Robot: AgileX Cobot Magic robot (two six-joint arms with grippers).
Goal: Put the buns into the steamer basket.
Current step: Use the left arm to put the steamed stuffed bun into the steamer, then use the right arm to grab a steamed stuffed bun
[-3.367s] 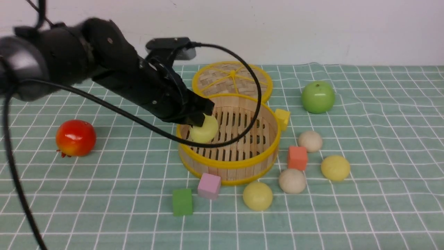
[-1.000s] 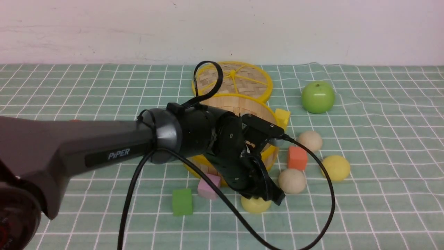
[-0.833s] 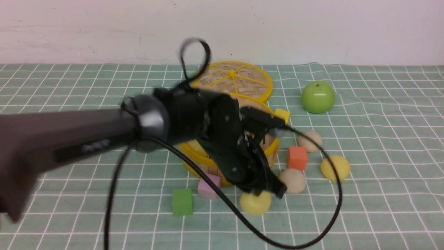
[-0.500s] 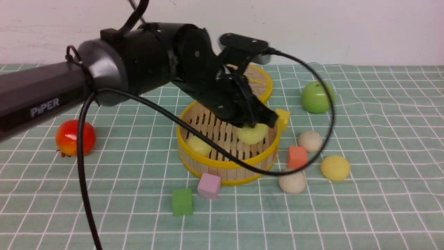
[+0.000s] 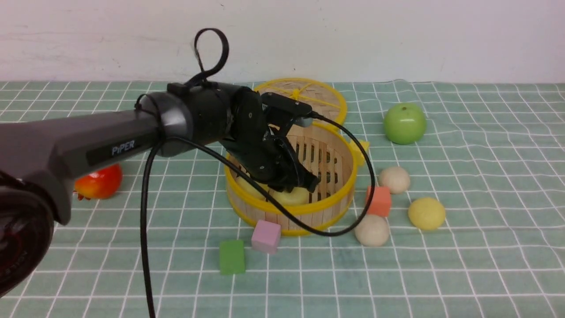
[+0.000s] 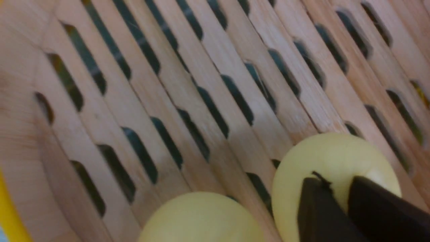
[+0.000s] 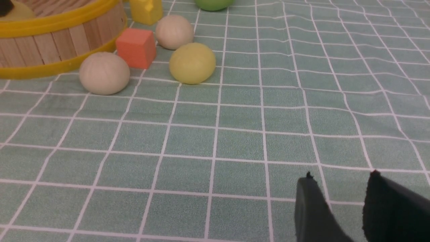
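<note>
The steamer basket [image 5: 329,205] stands mid-table with my left gripper [image 5: 299,187] reaching down into it. In the left wrist view, the left gripper [image 6: 336,183] has its jaws a little apart just over a pale yellow bun [image 6: 336,158] that rests on the basket's slatted floor [image 6: 201,67]. A second yellow bun [image 6: 198,218] lies beside it. On the cloth to the right of the basket are a cream bun [image 5: 394,179], a yellow bun [image 5: 426,213] and another cream bun [image 5: 372,230]. My right gripper [image 7: 341,176] hangs open over bare cloth, out of the front view.
An orange cube [image 5: 378,201] sits among the loose buns, and a yellow cube [image 5: 362,149] touches the basket's right side. A pink cube [image 5: 266,236] and a green cube [image 5: 231,257] lie in front. The lid [image 5: 309,97], green apple [image 5: 404,123] and red fruit [image 5: 101,182] stand farther off.
My left gripper lifted a yellow bun from the cloth in front of the basket, carried it over the rim and lowered it beside the first bun. Its jaws have parted.
</note>
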